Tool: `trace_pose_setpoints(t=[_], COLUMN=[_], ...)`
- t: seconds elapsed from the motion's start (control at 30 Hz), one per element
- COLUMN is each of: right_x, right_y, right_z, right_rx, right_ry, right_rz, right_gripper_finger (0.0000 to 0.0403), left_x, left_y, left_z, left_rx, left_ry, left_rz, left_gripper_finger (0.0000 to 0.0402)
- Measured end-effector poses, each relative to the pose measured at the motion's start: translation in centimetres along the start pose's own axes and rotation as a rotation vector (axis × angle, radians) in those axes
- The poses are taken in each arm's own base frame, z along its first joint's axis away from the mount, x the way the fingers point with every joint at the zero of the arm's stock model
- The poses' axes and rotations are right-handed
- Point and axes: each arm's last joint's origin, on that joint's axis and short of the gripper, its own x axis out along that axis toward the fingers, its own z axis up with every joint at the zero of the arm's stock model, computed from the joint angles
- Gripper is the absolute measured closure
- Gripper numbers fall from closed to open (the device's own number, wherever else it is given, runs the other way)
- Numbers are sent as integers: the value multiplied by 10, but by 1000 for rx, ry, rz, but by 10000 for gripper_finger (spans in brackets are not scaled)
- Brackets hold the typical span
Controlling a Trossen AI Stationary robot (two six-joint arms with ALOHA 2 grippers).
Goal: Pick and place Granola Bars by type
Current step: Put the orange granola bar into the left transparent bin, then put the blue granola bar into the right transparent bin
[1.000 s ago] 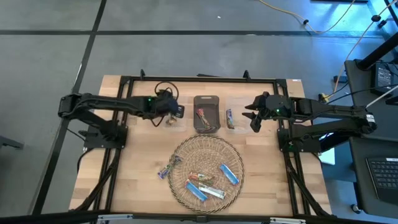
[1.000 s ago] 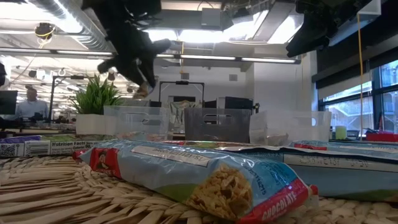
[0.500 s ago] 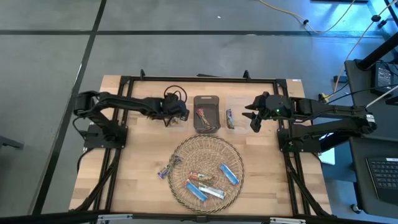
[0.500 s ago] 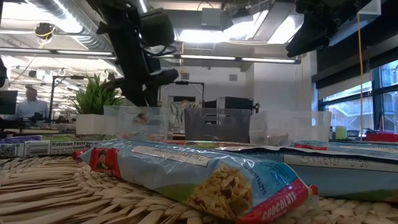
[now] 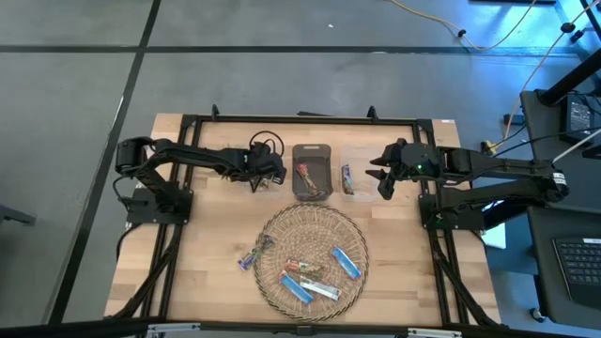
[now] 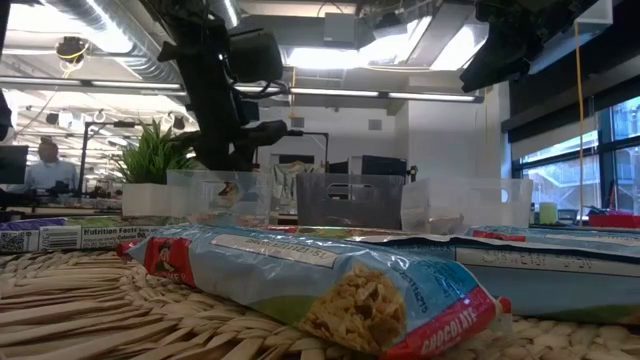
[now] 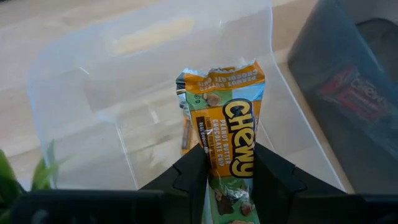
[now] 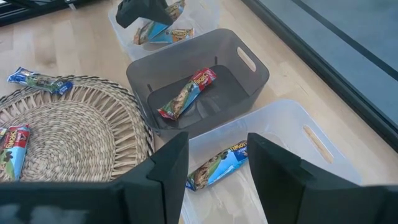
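In the high view's upper centre the left gripper (image 7: 230, 171) is pinching a green-tan Chewy bar (image 7: 225, 134) over the clear bin (image 7: 74, 93), so it is advisable to release low and centred, while the right gripper (image 8: 214, 165) is waiting open at upper right.

The left pincer (image 7: 230, 180) reaches inward with fingers clamped, while the right pincer (image 8: 211, 165) hangs raised, fingers spread.

left gripper (image 7: 228, 163) lowered into clear bin (image 7: 74, 112), holding green-tan bar (image 7: 228, 140)
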Motion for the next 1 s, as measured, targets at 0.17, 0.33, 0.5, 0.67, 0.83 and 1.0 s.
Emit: trace_pose_setpoints(t=[0.17,0.33,0.5,0.67,0.83,1.0], right_x=[0,0,0,0,0,0], right_y=[0,0,0,0,0,0], right_z=[0,0,0,0,0,0], right_rx=[0,0,0,0,0,0], right_ry=[1,1,1,1,1,1], right_rz=[0,1,1,1,1,1], right_gripper_finger=[237,237,237,237,237,237], left_x=[0,0,0,-10,-48,-95], left_y=[-1,-1,0,-2,-15,-28], left_z=[-1,-1,-1,6,26,28], left_rx=[-10,-10,-18,16,136,339], left_ry=[29,28,27,8,-83,-132], left_rz=[-20,-19,-18,-47,-177,-371], left_gripper_finger=[303,283,248,219,207,206])
